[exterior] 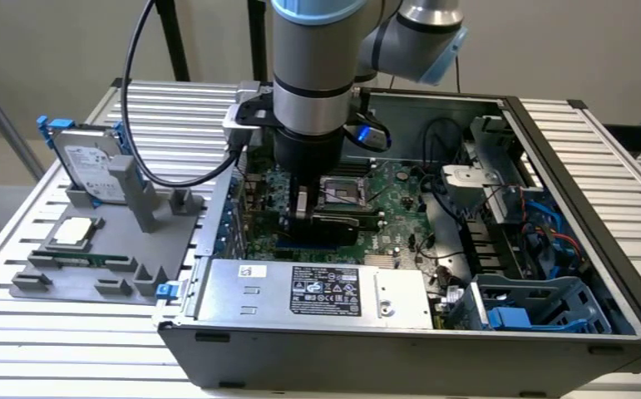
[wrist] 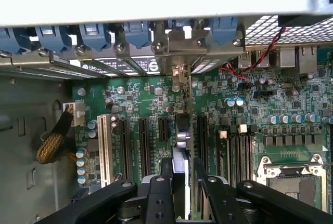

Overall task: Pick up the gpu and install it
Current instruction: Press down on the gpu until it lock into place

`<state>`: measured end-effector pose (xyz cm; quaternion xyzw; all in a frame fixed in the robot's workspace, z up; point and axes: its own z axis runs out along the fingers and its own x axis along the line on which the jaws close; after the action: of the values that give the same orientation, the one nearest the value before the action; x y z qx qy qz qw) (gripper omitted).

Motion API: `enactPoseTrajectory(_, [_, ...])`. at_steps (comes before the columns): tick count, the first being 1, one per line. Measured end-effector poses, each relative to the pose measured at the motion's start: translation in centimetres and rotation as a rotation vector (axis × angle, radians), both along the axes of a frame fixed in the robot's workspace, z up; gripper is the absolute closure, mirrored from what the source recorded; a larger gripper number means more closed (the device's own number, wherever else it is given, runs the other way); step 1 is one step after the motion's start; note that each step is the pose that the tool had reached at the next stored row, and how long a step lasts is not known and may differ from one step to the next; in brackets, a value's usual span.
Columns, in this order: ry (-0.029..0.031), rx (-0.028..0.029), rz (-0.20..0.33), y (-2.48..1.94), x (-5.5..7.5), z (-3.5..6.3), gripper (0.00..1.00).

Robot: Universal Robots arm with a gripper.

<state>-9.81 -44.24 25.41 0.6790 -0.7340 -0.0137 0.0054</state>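
A silver hard drive stands upright on a grey fixture beside the open computer case.

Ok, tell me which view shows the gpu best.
The wrist view: the gpu stands edge-on between the gripper fingers, over the motherboard slots. In the exterior view the arm covers most of it.

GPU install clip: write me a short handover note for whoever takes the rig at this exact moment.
Gripper: fingers shut on the gpu, which shows edge-on in the wrist view, reaching toward the rear slot brackets.
Position: the arm is down inside the open computer case, the gpu standing over the motherboard among the black expansion slots.
Done: gpu picked up and brought to the slot area.
Left: whether it is fully seated in a slot cannot be told; it has not been released.
Hard drive stands in the grey holder outside the case.
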Motion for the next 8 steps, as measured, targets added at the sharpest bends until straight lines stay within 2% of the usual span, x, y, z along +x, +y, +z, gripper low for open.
enactPoseTrajectory(8, [0.0045, -0.0002, 0.0, -0.1, 0.0, -0.01, 1.0])
